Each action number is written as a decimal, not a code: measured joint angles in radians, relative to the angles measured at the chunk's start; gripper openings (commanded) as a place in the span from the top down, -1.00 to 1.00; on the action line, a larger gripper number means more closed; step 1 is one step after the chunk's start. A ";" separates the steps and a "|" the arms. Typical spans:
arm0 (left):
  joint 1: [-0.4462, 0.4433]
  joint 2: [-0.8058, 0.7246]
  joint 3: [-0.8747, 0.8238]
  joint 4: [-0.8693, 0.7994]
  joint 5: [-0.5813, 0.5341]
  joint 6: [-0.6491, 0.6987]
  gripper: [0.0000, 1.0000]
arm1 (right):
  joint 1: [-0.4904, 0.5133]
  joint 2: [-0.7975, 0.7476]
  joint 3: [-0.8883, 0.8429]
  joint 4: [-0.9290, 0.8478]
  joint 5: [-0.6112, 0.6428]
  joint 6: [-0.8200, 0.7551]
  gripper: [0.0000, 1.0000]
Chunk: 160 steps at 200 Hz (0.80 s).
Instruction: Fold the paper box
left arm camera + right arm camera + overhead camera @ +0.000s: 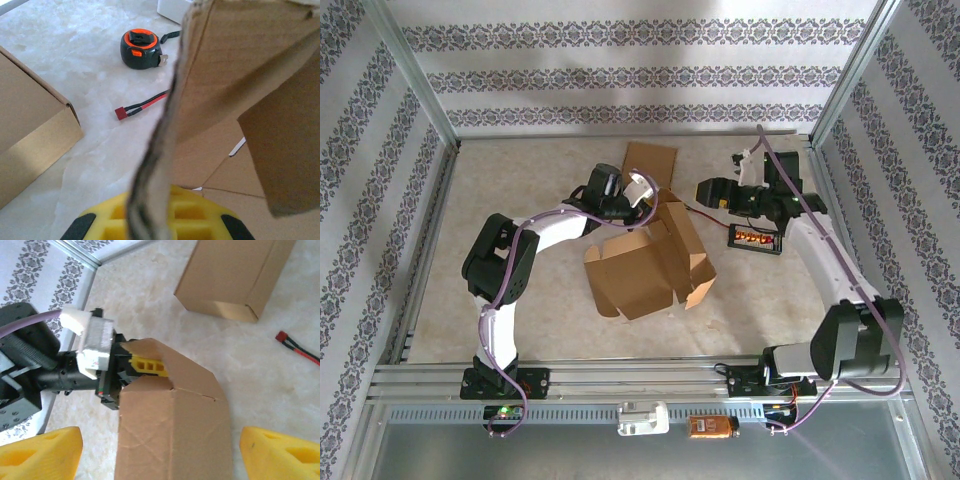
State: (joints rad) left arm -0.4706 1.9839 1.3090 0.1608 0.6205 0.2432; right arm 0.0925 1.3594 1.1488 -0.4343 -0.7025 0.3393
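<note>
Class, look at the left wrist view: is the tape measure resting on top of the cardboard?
No, the tape measure sits on the bare table, clearly apart from the cardboard flap.

A black-and-orange tape measure (141,48) lies on the pale marbled table (75,60). Near it, on the camera's side, a red plug (121,113) ends a red-and-black wire (150,102). Beyond it, to the right, is the corner of a white block (172,7).
</note>
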 measured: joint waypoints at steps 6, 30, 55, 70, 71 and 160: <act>0.000 0.000 0.005 -0.005 0.000 0.000 1.00 | 0.007 -0.004 0.000 -0.001 0.005 -0.008 -0.65; 0.000 0.000 0.026 -0.025 -0.001 0.004 1.00 | 0.045 0.017 -0.009 -0.020 0.013 -0.048 -0.64; 0.000 0.000 0.037 -0.043 -0.004 0.012 1.00 | 0.079 0.051 -0.025 -0.060 0.028 -0.086 -0.59; 0.000 0.000 0.040 -0.051 -0.004 0.015 1.00 | 0.092 0.069 -0.026 -0.087 0.036 -0.108 -0.56; 0.000 0.000 0.040 -0.052 -0.004 0.015 1.00 | 0.094 0.070 -0.026 -0.090 0.037 -0.110 -0.56; 0.000 0.000 0.089 -0.143 -0.023 0.031 1.00 | 0.129 0.096 -0.018 -0.183 0.060 -0.194 -0.38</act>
State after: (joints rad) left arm -0.4706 1.9839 1.3979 0.0177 0.5972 0.2737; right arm 0.2211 1.4551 1.1305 -0.6170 -0.6426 0.1452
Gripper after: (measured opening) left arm 0.047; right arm 0.754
